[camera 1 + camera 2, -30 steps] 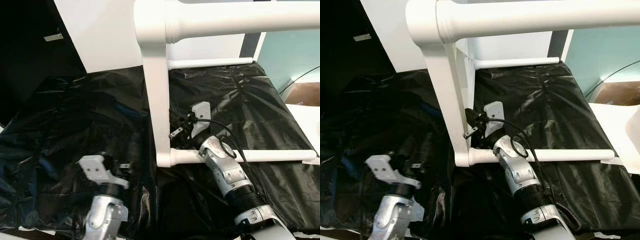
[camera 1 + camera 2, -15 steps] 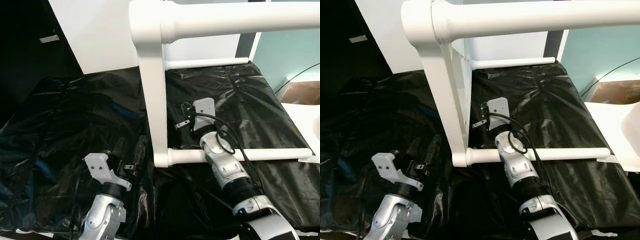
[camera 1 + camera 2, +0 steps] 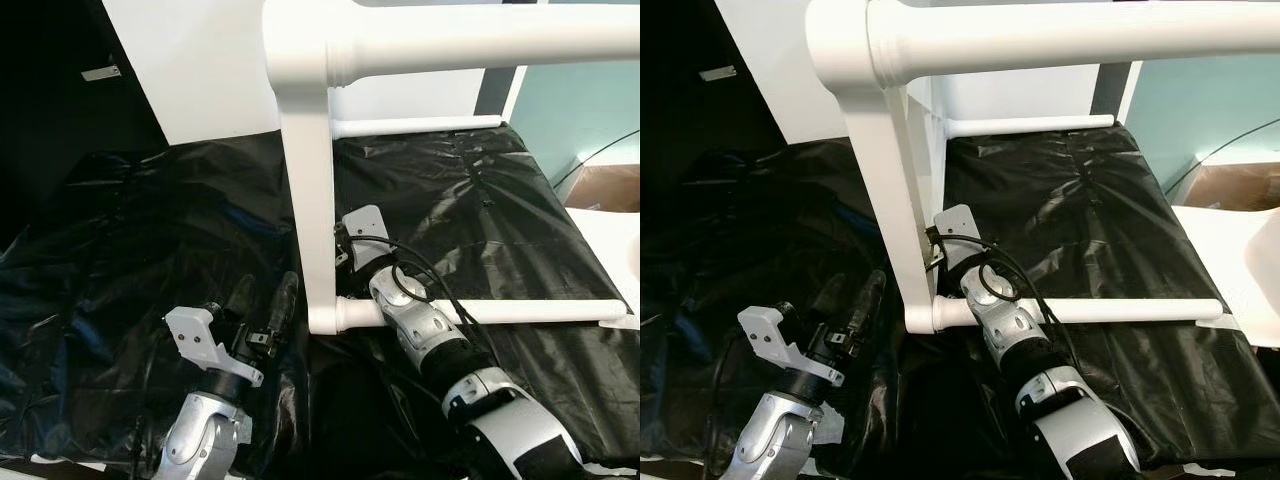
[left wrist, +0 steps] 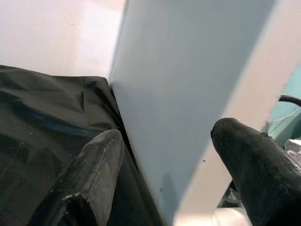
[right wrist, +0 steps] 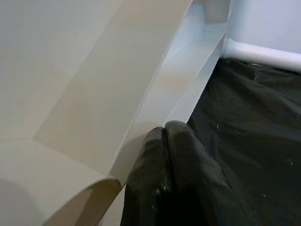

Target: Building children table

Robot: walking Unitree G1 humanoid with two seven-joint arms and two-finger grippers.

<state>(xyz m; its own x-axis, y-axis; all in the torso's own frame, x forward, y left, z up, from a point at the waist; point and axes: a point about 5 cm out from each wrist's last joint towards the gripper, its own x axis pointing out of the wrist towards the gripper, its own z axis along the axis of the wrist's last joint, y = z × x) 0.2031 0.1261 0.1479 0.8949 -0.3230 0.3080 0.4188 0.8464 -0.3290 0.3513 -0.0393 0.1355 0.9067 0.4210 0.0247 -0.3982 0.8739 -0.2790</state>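
Nearest white table frame (image 3: 305, 210), at its left: left hand (image 3: 262, 312), fingers (image 4: 89, 179) spread wide, empty, over black plastic sheet (image 3: 150, 240). At frame's upright: right hand (image 5: 171, 188), fingers pressed together, against it. Frame stands on sheet.

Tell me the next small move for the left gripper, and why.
Probably ease the left gripper forward until its open fingers straddle the white table frame's upright panel, then close. The wrist view shows the panel's edge ahead between the spread fingers, not yet gripped, while the right gripper, fingers shut, sits against the frame's inner side.
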